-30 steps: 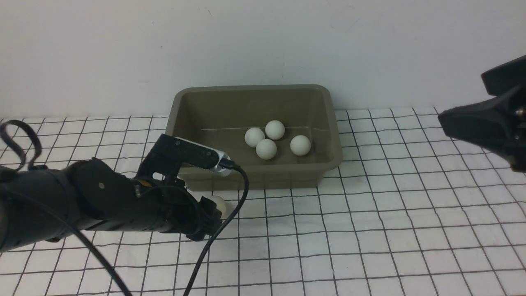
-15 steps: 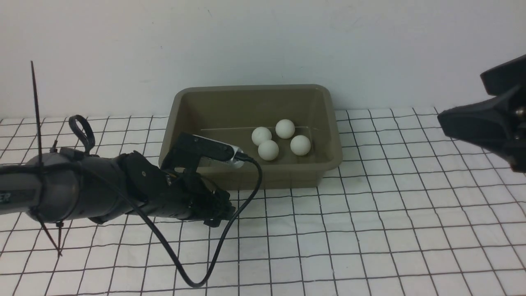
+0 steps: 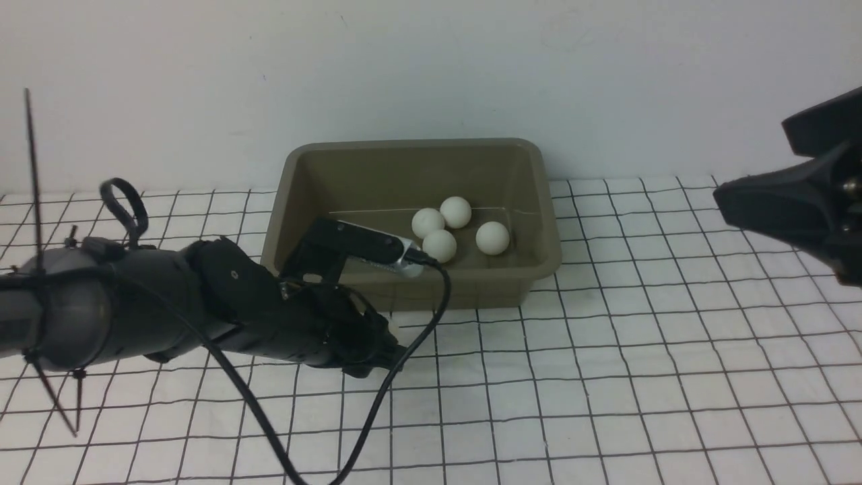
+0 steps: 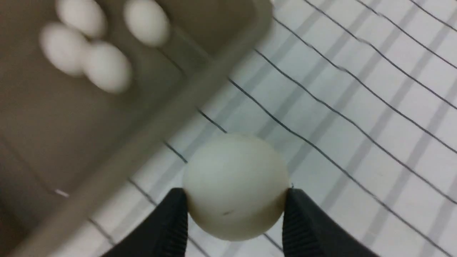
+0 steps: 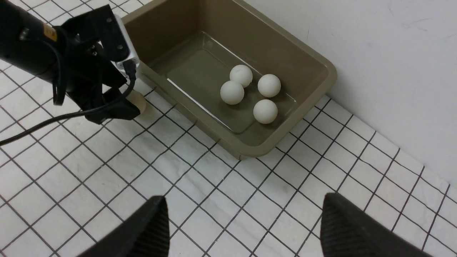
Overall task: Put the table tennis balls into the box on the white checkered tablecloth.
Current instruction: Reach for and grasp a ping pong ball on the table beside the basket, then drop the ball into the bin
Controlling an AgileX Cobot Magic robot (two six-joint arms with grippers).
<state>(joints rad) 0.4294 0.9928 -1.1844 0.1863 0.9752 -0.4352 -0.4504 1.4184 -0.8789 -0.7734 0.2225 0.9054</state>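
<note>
Since a second ago the left pincer point(image 4: 234, 203) has pushed on toward 3 o'clock and clenched on a small smooth white table tennis ball point(image 4: 234, 171).
The gripped ball sits between both black jaws, just outside the near wall of the rectangular olive-grey plastic box point(image 3: 414, 143), at about the box's 7 o'clock. Whether it clears the white cloth checkered with thin black lines point(image 3: 606, 377) cannot be told. Four more white balls point(image 3: 439, 245) lie on the box floor, three bunched close together and one just beside them toward 3 o'clock. The right pincer point(image 5: 242, 201) hangs at the scene's 3 o'clock, well apart from the box, jaws spread wide with nothing between them.
</note>
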